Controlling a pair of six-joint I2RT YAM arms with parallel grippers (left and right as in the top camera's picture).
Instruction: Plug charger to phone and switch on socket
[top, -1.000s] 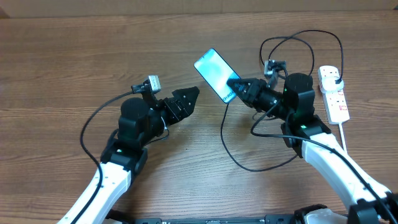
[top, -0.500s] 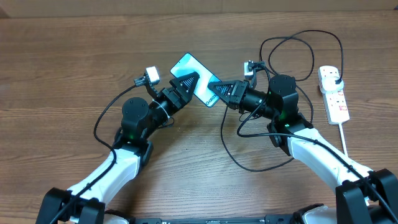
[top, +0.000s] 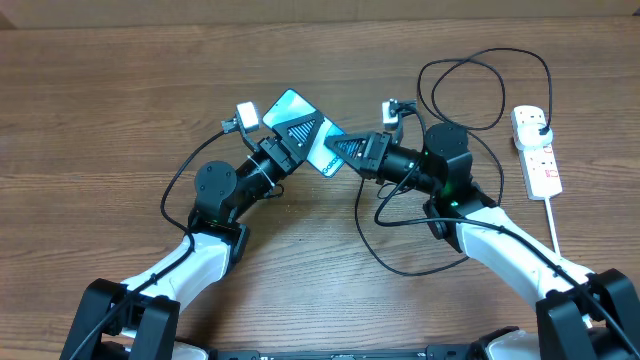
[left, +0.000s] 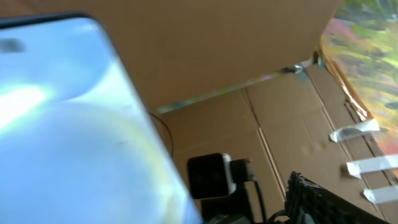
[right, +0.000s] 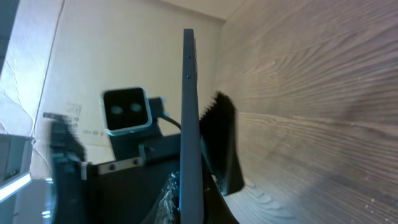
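- Phone is up off the table, near the middle, btw the two grippers, w/ its blue-white screen tilted
- R gripper pinches the phone at the end w/ the small text, fingers pressed on it
- In the R wrist view the phone shows edge-on, a thin dark strip going up the pic
- L gripper is at the phone too, w/ one black ridged finger lying across the screen; can't tell if it squeezes or is just around it
- In the L wrist view the screen fills the left side, very close & blurry
- Charger is a thin black cable; it makes loops on the table behind the R arm & one big loop under that arm; can't spot its small tip
- Socket lies flat at the far right, well apart from the phone
- White cord runs from the socket toward the front edge
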